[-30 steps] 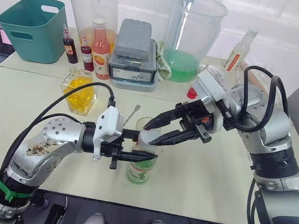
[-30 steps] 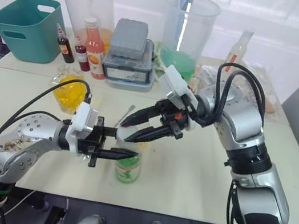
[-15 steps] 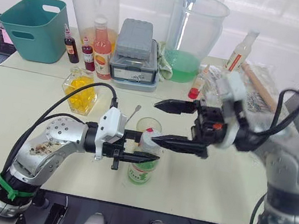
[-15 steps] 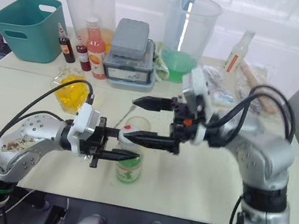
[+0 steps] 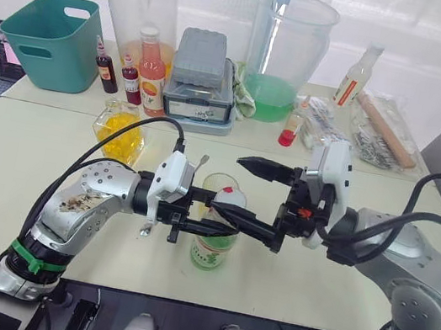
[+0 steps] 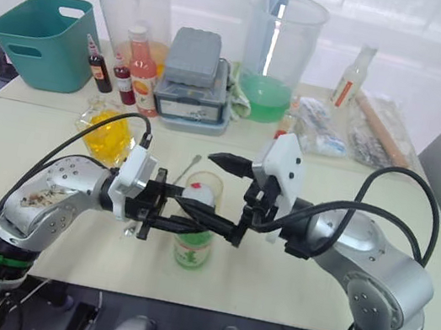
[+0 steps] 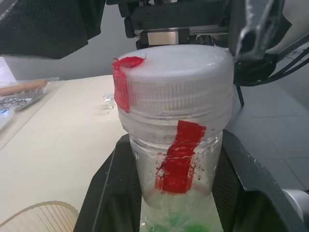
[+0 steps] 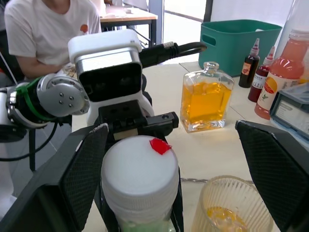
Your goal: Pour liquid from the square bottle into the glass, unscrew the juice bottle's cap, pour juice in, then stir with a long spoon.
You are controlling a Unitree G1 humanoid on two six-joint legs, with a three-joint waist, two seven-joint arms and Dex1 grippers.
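Juice bottle (image 5: 212, 245): it stands upright on the worktop (image 5: 13, 180) near the front edge, just in front of the glass.
Cap (image 7: 173, 79): white with a red mark, on the neck of the bottle; a red strip runs down from it over the neck.
Left gripper (image 5: 209, 219): it comes in from the robot's left — its jaws are closed on the neck of the juice bottle, right under the cap, one black finger on each side.
Right gripper (image 5: 251, 193): it comes from the opposite side with jaws wide open. One finger lies low beside the cap, the other stays high above the glass; I cannot tell if the low finger touches the cap.
Glass (image 8: 229, 206): just behind the juice bottle, upright, with a little yellow-orange liquid (image 8: 222, 217) at the bottom.
Square bottle (image 8: 203, 102): upright on the worktop behind the left arm, well apart from the glass, neck open, mostly full of yellow-orange fluid.
Long spoon (image 5: 195, 167): it lies flat on the worktop between the square bottle and the glass — partly hidden by the left arm.
Person (image 8: 48, 29): someone in a white T-shirt sits behind, in the right wrist view.
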